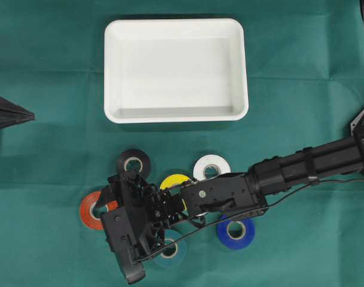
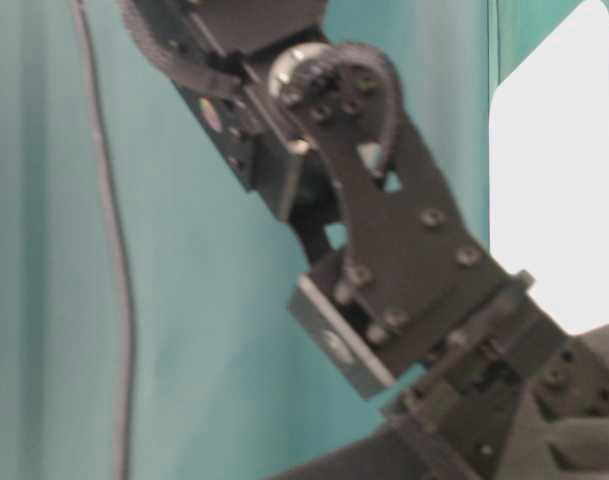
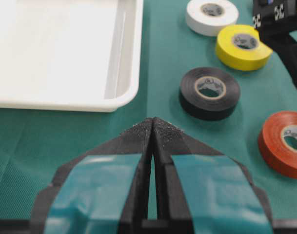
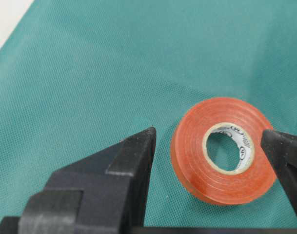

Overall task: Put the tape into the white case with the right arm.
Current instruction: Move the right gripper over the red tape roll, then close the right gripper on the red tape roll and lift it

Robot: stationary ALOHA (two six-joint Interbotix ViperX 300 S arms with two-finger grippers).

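The white case (image 1: 176,115) lies empty at the back of the green cloth. An orange tape roll (image 1: 86,213) lies flat at the front left. My right gripper (image 1: 105,206) hangs over it. In the right wrist view the right gripper (image 4: 207,132) is open, and the orange roll (image 4: 192,158) lies on the cloth between its fingers. The left finger (image 4: 133,156) stands clear of the roll and the right finger overlaps its edge. My left gripper (image 3: 153,122) is shut and empty at the far left (image 1: 17,115), facing the case rim (image 3: 124,92).
Black (image 1: 133,161), yellow (image 1: 173,179), white (image 1: 211,166) and blue (image 1: 235,233) rolls lie around the right arm (image 1: 301,167). A teal roll (image 1: 173,251) is half hidden under the wrist. The table-level view is filled by the blurred arm (image 2: 384,230).
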